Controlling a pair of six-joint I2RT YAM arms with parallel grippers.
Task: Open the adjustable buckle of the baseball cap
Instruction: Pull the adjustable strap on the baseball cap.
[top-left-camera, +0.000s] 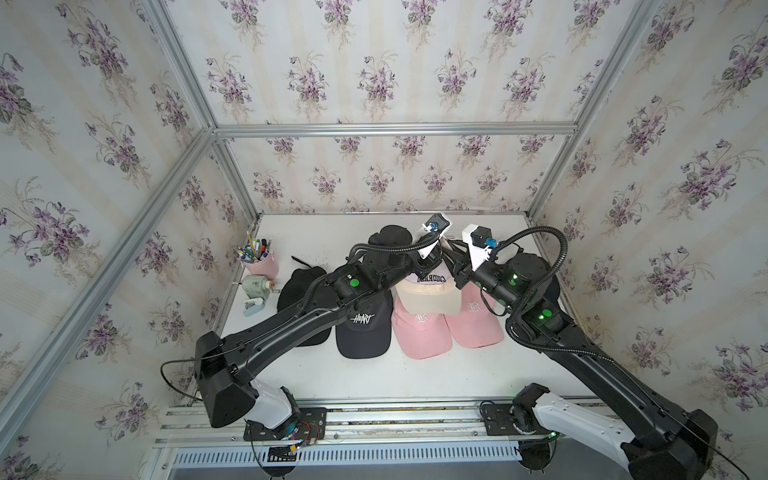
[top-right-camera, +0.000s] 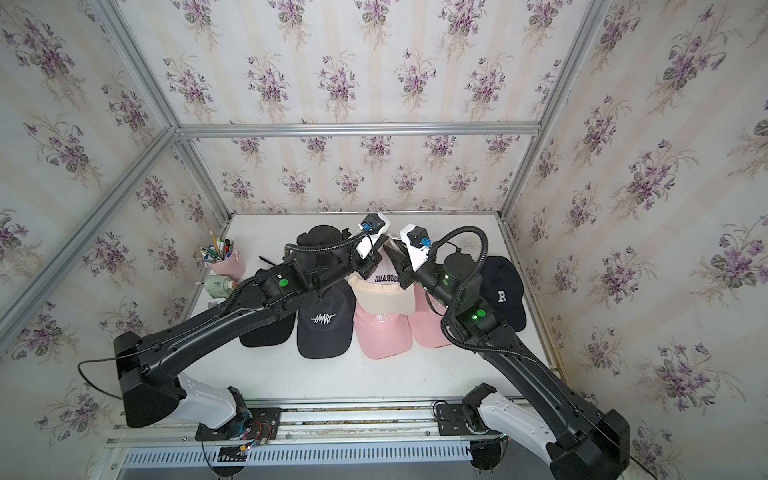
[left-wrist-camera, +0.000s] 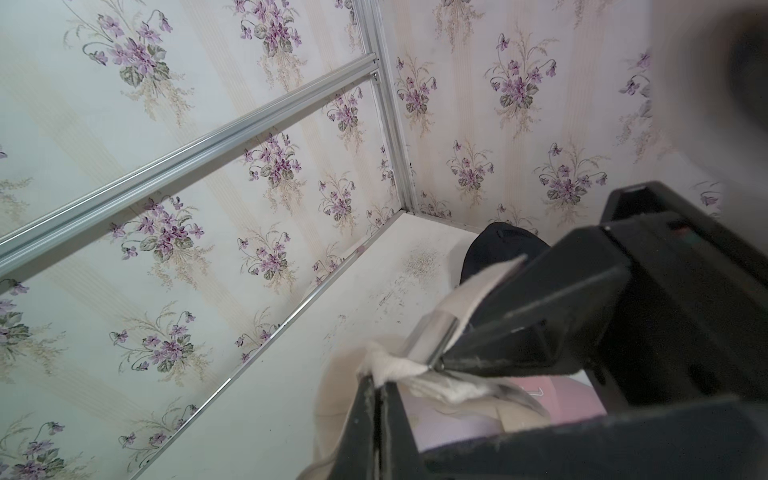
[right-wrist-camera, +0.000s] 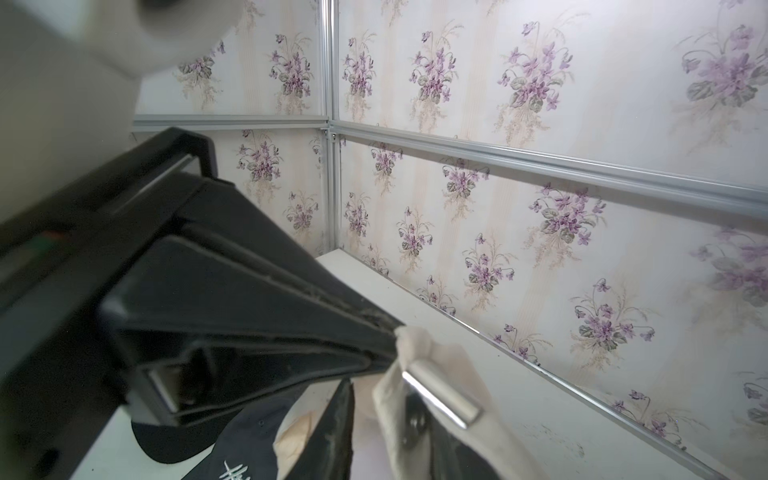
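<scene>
At the far side of the cap (top-left-camera: 428, 297), which lies mid-table on pink caps (top-left-camera: 419, 336), we see the left gripper (left-wrist-camera: 380, 376) clamped on the strap (left-wrist-camera: 399, 368), the buckle (left-wrist-camera: 432, 336) just right of it, and the right gripper (right-wrist-camera: 392, 345) touching the strap's end — whether it grips, we cannot tell.

Left arm (top-left-camera: 291, 320) and right arm (top-left-camera: 582, 357): black moulded links, white shell just above the base rail (top-left-camera: 395, 415). Farther from the rail: green LEDs (top-left-camera: 354, 283) on joints, ribbed black conduit (top-left-camera: 562, 249), white wrist camera brackets (top-left-camera: 473, 249) (blue connectors).
</scene>
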